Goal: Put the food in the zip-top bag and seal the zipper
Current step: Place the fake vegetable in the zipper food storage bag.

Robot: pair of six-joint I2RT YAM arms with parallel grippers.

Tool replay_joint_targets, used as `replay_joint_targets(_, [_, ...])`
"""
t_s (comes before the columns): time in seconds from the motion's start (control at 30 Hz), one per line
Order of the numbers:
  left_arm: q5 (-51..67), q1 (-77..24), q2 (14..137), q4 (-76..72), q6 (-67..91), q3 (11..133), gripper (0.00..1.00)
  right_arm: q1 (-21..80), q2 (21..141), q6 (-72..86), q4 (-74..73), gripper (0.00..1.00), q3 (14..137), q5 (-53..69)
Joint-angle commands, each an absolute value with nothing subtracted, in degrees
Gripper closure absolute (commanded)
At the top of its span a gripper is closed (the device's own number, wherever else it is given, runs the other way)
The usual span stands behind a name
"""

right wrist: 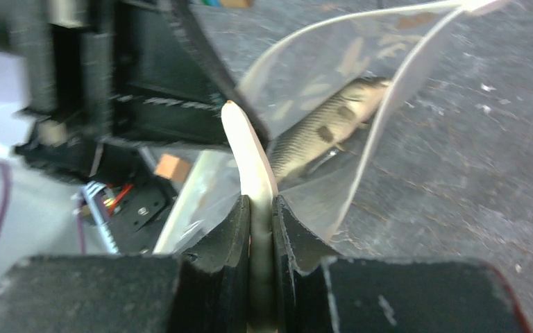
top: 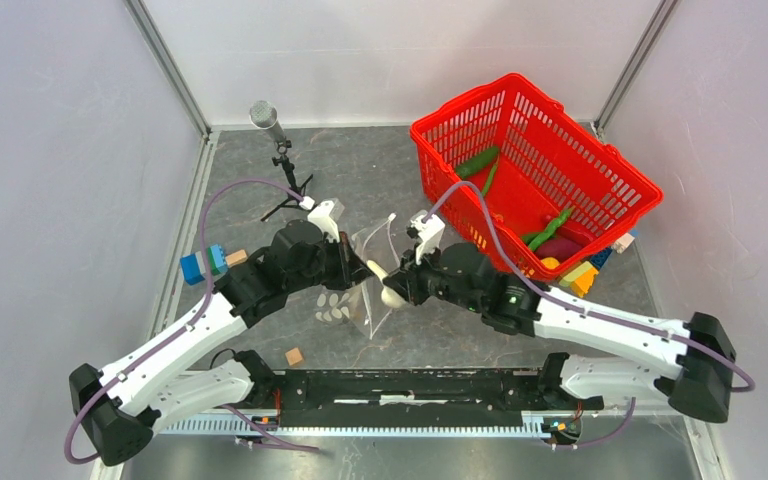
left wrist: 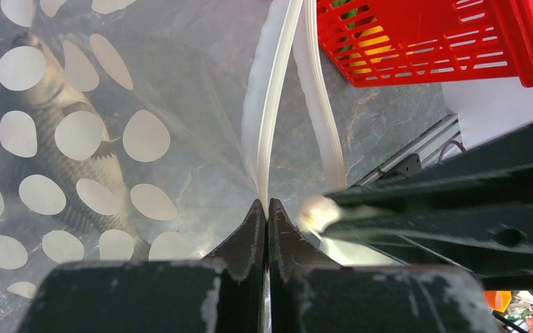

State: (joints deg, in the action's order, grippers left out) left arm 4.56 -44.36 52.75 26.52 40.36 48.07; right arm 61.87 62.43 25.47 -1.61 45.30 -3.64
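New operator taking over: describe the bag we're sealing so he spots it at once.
Left of the red basket, at mid-table, the left tool and right tool meet. The bag is between them, the left tool pinching its white zipper. It's the only clear thing there, printed with white dots, a grey fish inside.

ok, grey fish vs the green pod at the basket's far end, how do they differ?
Place: grey fish sits inside the zip-top bag; green pod lies in the red basket.
Look: fish is grey, scaled; pod is plain green.
Handling: left claw pinches the fish's bag; pod lies free.
Both are toy food.
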Motion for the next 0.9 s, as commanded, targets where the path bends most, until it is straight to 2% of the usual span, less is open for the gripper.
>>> replay_joint_targets(0.0, [3.41,-44.3,50.43,27.68,37.79,51.35,0.98,64.07,66.57,29.16,-5.02,0.84,50.46,-21.67])
replay_joint_targets(0.2, [2.62,-44.3,49.42,28.92,37.57,52.04,0.98,65.35,72.11,29.15,-8.27,0.8,55.48,-26.64])
replay_joint_targets(0.3, [2.97,-44.3,49.91,28.87,37.64,52.21,0.98,66.6,73.95,28.07,-8.71,0.7,58.01,-28.8])
replay_joint_targets(0.37, [2.99,-44.3,50.05,28.76,37.66,52.23,0.98,66.79,74.63,27.68,-7.52,0.68,58.59,-28.36])
replay_joint_targets(0.43, [2.66,-44.29,49.92,28.74,37.66,52.23,0.98,67.12,76.05,27.06,-9.37,0.59,60.44,-29.29])
replay_joint_targets(0.5, [1.87,-44.3,49.6,28.99,37.64,52.29,0.98,67.32,77.0,26.3,-11.6,0.44,62.2,-29.57])
replay_joint_targets(0.6, [0.23,-44.3,48.93,29.61,37.69,52.12,0.98,67.5,74.83,23.39,-9.46,0.33,61.74,-25.91])
replay_joint_targets(0.8, [-2.76,-44.3,48.6,30.3,37.4,51.83,0.98,67.51,65.48,15.5,-6.5,0.28,61.16,-18.46])
replay_joint_targets(0.87, [-2.96,-44.3,48.69,30.32,37.28,51.81,0.98,67.5,61.56,12.55,-7.57,0.24,61.2,-22.42])
